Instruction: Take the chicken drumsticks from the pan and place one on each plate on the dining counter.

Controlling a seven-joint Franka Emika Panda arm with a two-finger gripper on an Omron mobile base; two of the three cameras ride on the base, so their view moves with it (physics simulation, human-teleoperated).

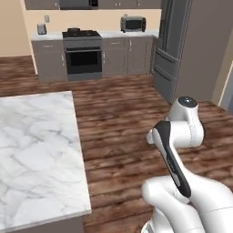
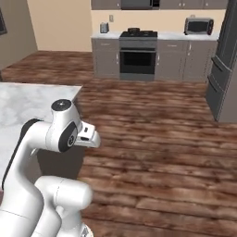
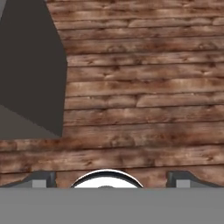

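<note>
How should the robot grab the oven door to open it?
By the long bar handle across the top of the oven door, coming straight from the front. The bar lies level, so the hand should probably pinch it above and below.

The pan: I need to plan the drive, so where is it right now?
The pan sits on the stove against the far wall, left of the microwave, in the upper part of both base views.

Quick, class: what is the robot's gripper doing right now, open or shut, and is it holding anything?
Gripper: open, fingers spread wide, holding nothing, above the wooden floor.
</note>
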